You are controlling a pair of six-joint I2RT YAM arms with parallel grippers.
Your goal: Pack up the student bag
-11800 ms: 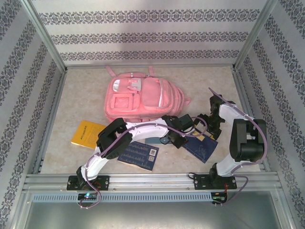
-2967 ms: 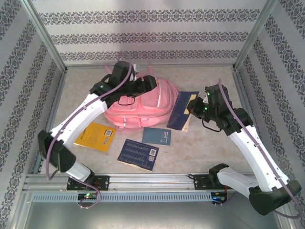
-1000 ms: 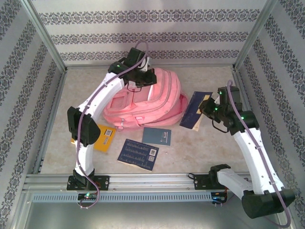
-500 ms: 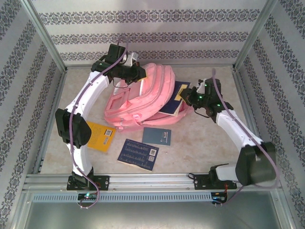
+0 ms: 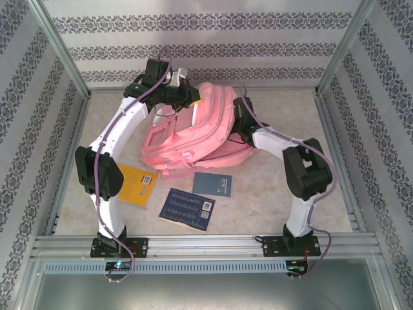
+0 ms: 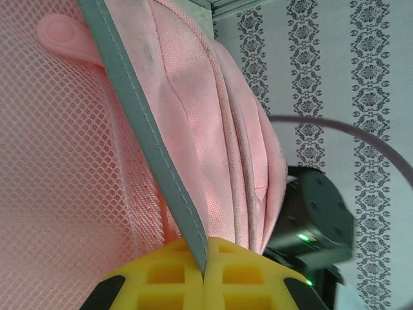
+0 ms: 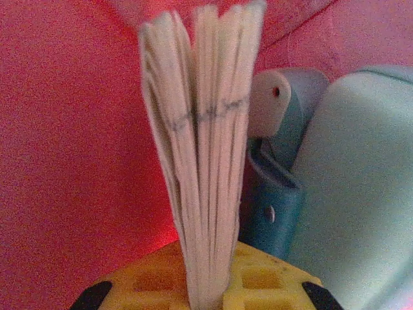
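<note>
**Q:** Which relation in space governs the coming move?

**A:** My right gripper (image 5: 240,123) sits at the mouth of the student bag (image 5: 187,145), with pink lining straight ahead of the fingertips and to one side. The jaws are clamped on a book (image 7: 200,148), held edge-on with its page block facing the wrist camera. Its long axis runs straight forward from the hand into the cavity. I judge the move to lie along that axis: deeper in, then release.

**Q:** And the other hand?

**A:** My left gripper (image 6: 203,258) is closed on a grey-edged strip (image 6: 145,129) at the bag's top. Mesh lies on one side of the fingers and woven pink panels on the other. I judge that this hand holds the opening apart. The right hand is the nearer to the cavity.

**Q:** Anything in the path?

**A:** A light-blue object (image 7: 335,161) lies just beside the book inside the bag. I cannot tell whether they touch.

**Q:** Any legible writing?

**A:** None. Faint marks cross the page edges but cannot be read. Back toward my bases lie a yellow book (image 5: 132,184), a dark blue book (image 5: 188,208) and a blue-green book (image 5: 211,184). The white labels on the yellow book and the dark blue book are too small to read.
</note>
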